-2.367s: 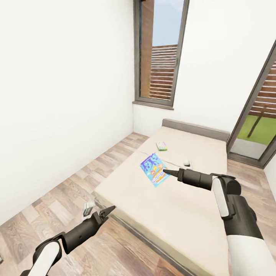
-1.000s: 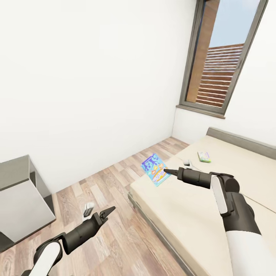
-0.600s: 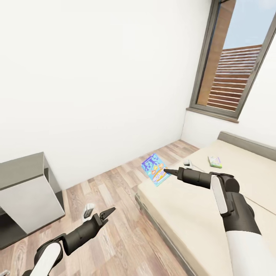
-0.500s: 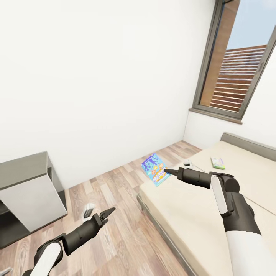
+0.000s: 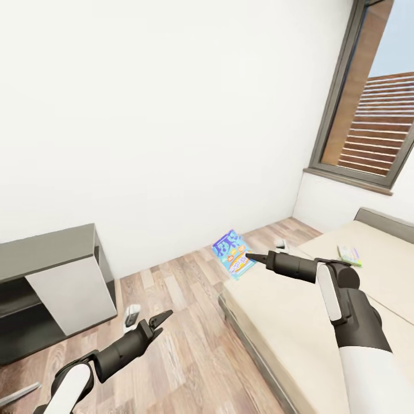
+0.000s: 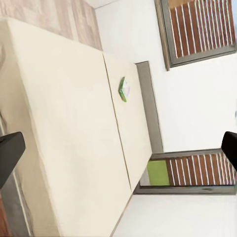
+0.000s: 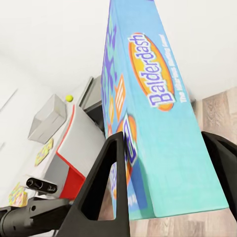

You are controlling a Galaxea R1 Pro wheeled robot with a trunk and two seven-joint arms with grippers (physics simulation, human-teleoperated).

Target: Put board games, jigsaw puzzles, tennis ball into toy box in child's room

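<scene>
Between the right gripper's [image 7: 168, 187] closed fingers, a blue "Balderdash" board game [image 7: 148, 113] is clamped, its upper edge cut off; the left gripper [image 5: 156, 323] is held open.

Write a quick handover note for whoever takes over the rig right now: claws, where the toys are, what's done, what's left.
Right claw: shut on the blue game, held off the bed in the air.
Left claw: open, empty, low over the floor.
Second game, green-edged, lies on the bed.
Right wrist view: toy box, ball and two puzzles on the table ahead.
Done: blue game picked up.
Left: carry it to the toy box, fetch the bed game, then load the table toys.
</scene>
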